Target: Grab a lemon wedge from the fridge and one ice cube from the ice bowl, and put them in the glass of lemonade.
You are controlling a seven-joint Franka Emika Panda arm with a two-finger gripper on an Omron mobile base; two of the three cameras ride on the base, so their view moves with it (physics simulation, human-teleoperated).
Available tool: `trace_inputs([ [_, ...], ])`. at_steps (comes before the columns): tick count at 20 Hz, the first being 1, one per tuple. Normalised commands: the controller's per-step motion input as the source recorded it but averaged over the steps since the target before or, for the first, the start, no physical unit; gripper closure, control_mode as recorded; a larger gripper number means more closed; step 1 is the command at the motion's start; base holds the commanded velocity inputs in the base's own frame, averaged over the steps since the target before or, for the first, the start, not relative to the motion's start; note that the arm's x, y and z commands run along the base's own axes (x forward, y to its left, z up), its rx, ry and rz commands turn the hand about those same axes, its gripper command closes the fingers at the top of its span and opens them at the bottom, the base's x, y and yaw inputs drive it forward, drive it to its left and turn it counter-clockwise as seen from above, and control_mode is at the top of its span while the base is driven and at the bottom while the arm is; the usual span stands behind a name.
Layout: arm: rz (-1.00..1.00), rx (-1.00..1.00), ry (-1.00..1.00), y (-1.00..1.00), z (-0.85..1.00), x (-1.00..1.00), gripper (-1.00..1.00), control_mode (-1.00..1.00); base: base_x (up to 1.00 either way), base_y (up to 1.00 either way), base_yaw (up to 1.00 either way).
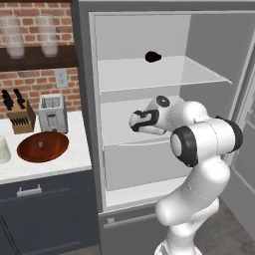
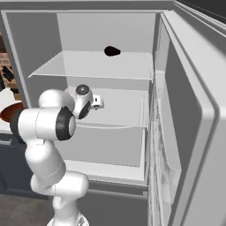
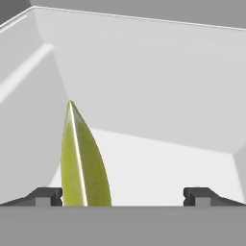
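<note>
The fridge [image 1: 87, 124] stands open with white shelves inside. My hand reaches in over its middle shelf [image 1: 119, 130]. In the hand view the lemon wedge [image 3: 81, 161] stands as a yellow-green pointed slice on the white shelf, just inside the left fingertip [image 3: 45, 196]. My gripper [image 3: 122, 197] is open around it, jaws wide apart, the right fingertip [image 3: 199, 196] well clear. The ice bowl [image 1: 43, 146], reddish-brown and shallow, sits on the counter left of the fridge. At the counter's left edge part of the glass of lemonade [image 1: 4, 149] shows.
A dark round lump [image 1: 153, 57] lies on the upper shelf [image 2: 95, 66]. A toaster [image 1: 52, 112] and a knife block [image 1: 19, 115] stand behind the bowl. The fridge door [image 2: 194, 128] swings out on the right. Two frosted glasses [image 1: 30, 35] sit on a wall shelf.
</note>
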Motion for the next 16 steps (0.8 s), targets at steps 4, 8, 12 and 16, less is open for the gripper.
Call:
trace_inputs([
  [4, 0.04, -0.02, 0.0, 0.16, -0.36, 0.12, -1.0, -1.0, 0.0, 0.0, 0.0],
  [8, 0.07, -0.05, 0.0, 0.26, -0.38, 0.0, -1.0, -1.0, 0.0, 0.0, 0.0],
  [12, 0.06, -0.04, -0.01, 0.1, -0.22, -0.03, -1.0, -1.0, 0.0, 0.0, 0.0],
  [16, 0.02, -0.01, -0.05, 0.0, 0.0, -0.08, -1.0, -1.0, 0.0, 0.0, 0.0],
])
